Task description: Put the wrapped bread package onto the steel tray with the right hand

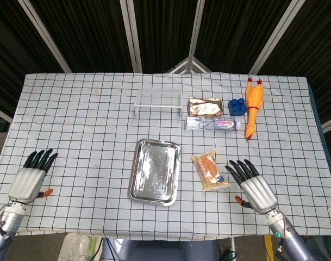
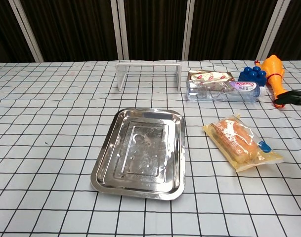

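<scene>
The wrapped bread package (image 1: 210,170) (image 2: 241,142) lies flat on the checked cloth, just right of the steel tray (image 1: 137,178) (image 2: 104,165). My right hand (image 1: 253,185) is open with its fingers spread, just right of the package and not touching it. In the chest view only its dark fingertips (image 2: 292,98) show at the right edge. Near the table's front left corner, my left hand (image 1: 30,175) is open with nothing in it; the chest view does not show it.
Behind the tray stands a clear rack (image 1: 157,100). At the back right lie a snack packet (image 1: 205,106), a plastic bottle (image 1: 211,124), a blue toy (image 1: 237,106) and a rubber chicken (image 1: 253,105). The table's front edge runs close below both hands.
</scene>
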